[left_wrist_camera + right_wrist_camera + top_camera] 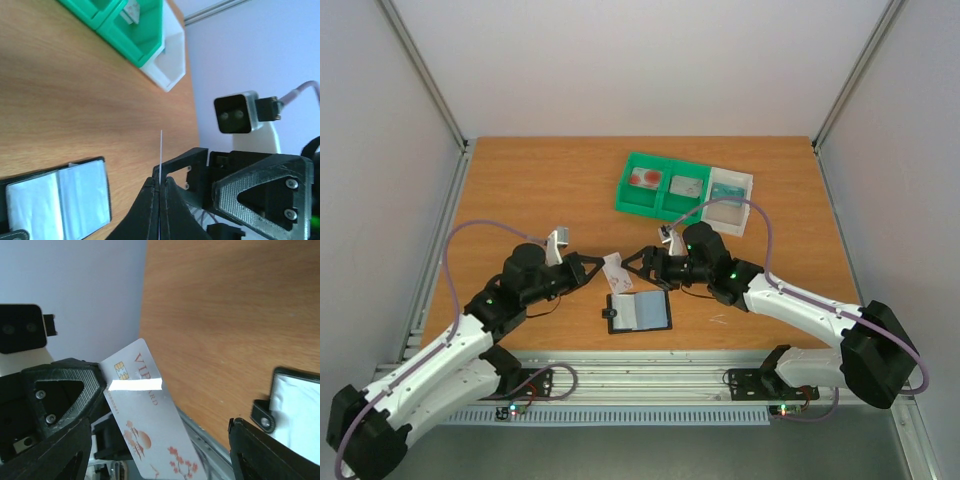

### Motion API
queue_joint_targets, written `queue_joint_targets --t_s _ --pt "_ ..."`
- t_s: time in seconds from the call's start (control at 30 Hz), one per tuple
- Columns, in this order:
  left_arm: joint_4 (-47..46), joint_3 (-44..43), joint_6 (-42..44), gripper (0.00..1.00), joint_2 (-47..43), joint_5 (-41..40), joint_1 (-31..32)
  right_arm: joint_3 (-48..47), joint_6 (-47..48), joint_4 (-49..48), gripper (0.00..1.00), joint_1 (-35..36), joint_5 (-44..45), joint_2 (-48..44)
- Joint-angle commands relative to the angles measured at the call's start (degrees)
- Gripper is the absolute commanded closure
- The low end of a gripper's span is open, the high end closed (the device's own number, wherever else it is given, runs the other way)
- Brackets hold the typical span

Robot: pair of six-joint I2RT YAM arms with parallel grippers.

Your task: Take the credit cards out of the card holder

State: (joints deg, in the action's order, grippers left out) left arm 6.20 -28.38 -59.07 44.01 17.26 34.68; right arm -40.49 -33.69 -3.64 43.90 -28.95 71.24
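— Who has the card (pixel 145 415)?
— The left gripper (pixel 160 186) pinches one end, lifting it clear of the holder (pixel 640 312) lying open below.
— And the right gripper (pixel 650 266)?
— Its jaws stand apart either side of the card, probably for a handover.

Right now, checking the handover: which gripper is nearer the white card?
Left. The left gripper is shut on the white card; the right gripper stands open around it.

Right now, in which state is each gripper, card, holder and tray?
left gripper: shut on the white card
right gripper: open, jaws around that card
white card: held off the table
card holder: open, flat on the table
green tray: holds a red-marked card and a grey card
white tray: holds a teal card
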Motion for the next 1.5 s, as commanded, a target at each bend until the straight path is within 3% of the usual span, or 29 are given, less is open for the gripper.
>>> queue_joint_targets --t_s 0.0,0.2,0.47,0.6,0.77,0.93,1.1,1.2,1.4,1.47 --pt "-5.3 -0.6 -1.5 0.99 -3.4 -1.6 -0.2 0.6 -5.2 -8.3 0.25 0.3 -3.0 0.0" --pt "-12.0 2.4 -3.7 0.99 -5.8 -1.7 -0.2 0.8 -5.1 -11.5 0.38 0.4 -6.2 0.6" --pt "-14.4 3.6 -4.0 0.99 -6.2 -0.8 -0.1 2.2 -3.5 -14.2 0.84 0.4 -8.1 -0.7" --pt "-14.3 4.0 -1.2 0.83 -7.6 0.1 -0.2 2.5 -0.4 -12.7 0.98 0.2 -10.5 -2.1" --pt "-5.8 0.6 5.4 0.56 -11.0 4.7 -0.2 1.4 6.4 -6.4 0.99 -0.1 -15.9 -4.7" --pt "8.7 -4.3 15.0 0.44 -13.9 9.9 -0.3 -0.6 14.8 2.4 0.99 0.0 -22.8 -7.5" --pt "20.2 -9.0 21.5 0.40 -14.2 17.4 -0.3 -4.4 23.1 14.4 0.99 -0.1 -26.7 -10.5" --pt "21.7 -9.4 24.6 0.39 -12.3 23.8 -0.3 -6.4 26.3 17.8 0.99 0.0 -28.8 -10.5" --pt "10.4 -6.5 20.2 0.45 -9.8 34.5 -0.4 -8.2 26.9 18.3 0.99 0.1 -32.0 -9.1" --pt "6.4 -5.0 17.9 0.54 -8.4 36.0 -0.4 -8.3 26.3 17.2 0.99 0.0 -32.5 -8.9"
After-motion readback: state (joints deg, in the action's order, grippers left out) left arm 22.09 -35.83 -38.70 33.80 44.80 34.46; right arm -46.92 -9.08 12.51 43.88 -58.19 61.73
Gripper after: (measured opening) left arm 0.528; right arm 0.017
